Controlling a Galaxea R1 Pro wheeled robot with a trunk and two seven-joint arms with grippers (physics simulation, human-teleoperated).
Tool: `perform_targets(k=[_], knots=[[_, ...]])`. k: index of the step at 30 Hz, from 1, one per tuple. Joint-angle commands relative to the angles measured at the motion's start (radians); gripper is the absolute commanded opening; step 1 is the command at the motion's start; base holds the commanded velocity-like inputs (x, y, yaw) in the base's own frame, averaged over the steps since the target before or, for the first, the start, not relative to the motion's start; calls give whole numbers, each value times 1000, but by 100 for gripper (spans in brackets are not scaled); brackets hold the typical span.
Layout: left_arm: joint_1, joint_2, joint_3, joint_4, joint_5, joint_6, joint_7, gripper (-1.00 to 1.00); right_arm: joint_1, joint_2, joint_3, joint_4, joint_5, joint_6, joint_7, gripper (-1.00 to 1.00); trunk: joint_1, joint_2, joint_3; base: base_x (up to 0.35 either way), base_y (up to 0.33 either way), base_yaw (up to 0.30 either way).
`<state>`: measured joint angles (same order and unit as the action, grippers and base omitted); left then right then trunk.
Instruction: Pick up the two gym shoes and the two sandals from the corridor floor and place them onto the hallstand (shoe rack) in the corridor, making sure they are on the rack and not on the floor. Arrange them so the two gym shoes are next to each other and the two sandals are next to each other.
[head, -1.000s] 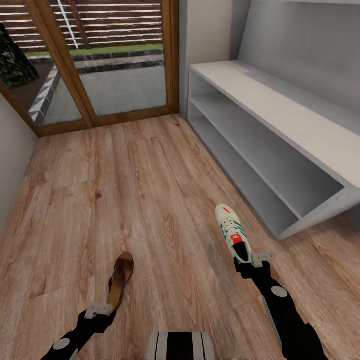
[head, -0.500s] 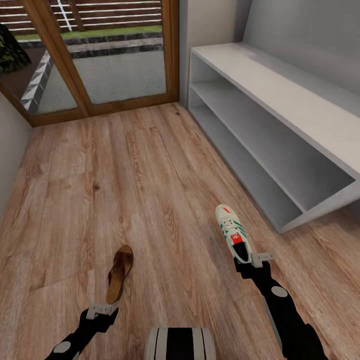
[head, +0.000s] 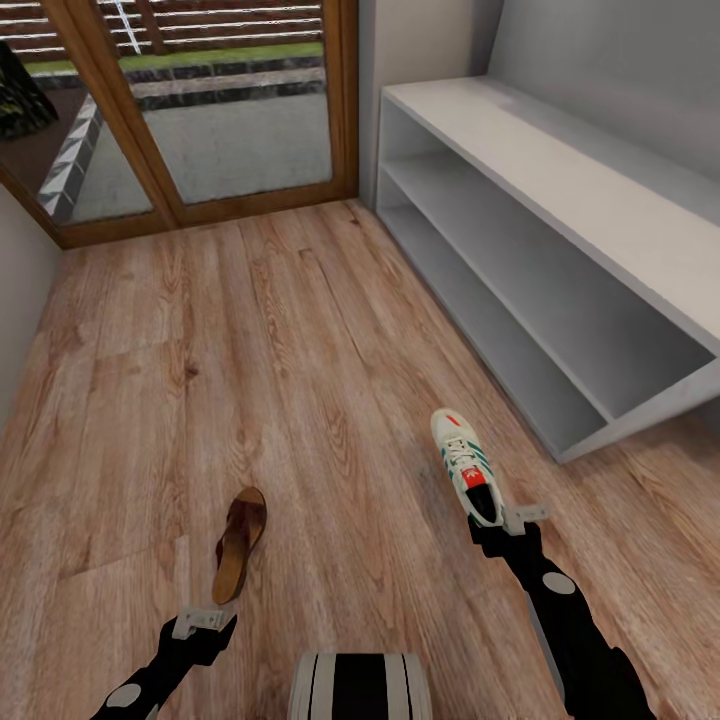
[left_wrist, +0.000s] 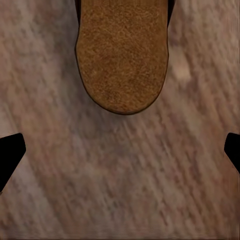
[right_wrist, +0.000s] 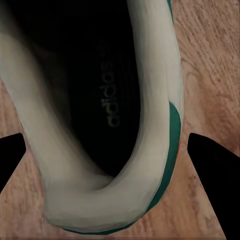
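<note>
Hallstand: standing along the right wall of the corridor, its near end angled toward the robot. Bench top and the two open shelf rows below are showing bare grey board; no shoe is sitting in any compartment I can see.

Corridor floor: wood-grain planks running toward the glazed door at the far end.

Gym shoe: held up off the floor in the right claw, close by the hallstand's near end, apart from it. Long axis running away from the robot, toe pointing toward the door and slightly left, heel opening facing the right claw. In the right wrist view the heel collar is showing close up, dark insole with lettering, teal trim on the side.

Sandal: lying on the floor left of the gym shoe and well apart from it. Long axis running away from the robot, leaning a little to the right; strap end far, heel end nearest the left claw. In the left wrist view its rounded tan end is lying between and beyond the fingers.

Right claw: fingers standing apart, straddling the shoe's heel; they are holding it.

Left claw: fingers spread wide, just short of the sandal, holding nothing.
</note>
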<state>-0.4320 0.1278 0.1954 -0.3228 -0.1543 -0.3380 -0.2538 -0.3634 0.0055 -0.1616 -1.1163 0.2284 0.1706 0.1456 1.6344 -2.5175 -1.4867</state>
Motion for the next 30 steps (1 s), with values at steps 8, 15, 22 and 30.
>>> perform_targets(k=[8, 15, 22, 30], knots=[[-1, 0, 9, 1, -10, -5, -5, 100, 0, 1, -3, -2, 9, 4, 8, -100, 3, -2, -32, 0, 0, 0], [-1, 1, 9, 1, -7, -7, -5, 100, 0, 1, -3, -2, 9, 4, 8, -100, 7, -4, -59, 0, 0, 0], [1, 1, 9, 1, -8, -8, -5, 100, 0, 0, -3, -2, 9, 4, 8, -100, 8, -5, -74, 0, 0, 0], [1, 1, 9, 1, -2, -9, -5, 100, 0, 1, -3, -2, 9, 4, 8, -100, 8, -5, -74, 60, 10, 0]])
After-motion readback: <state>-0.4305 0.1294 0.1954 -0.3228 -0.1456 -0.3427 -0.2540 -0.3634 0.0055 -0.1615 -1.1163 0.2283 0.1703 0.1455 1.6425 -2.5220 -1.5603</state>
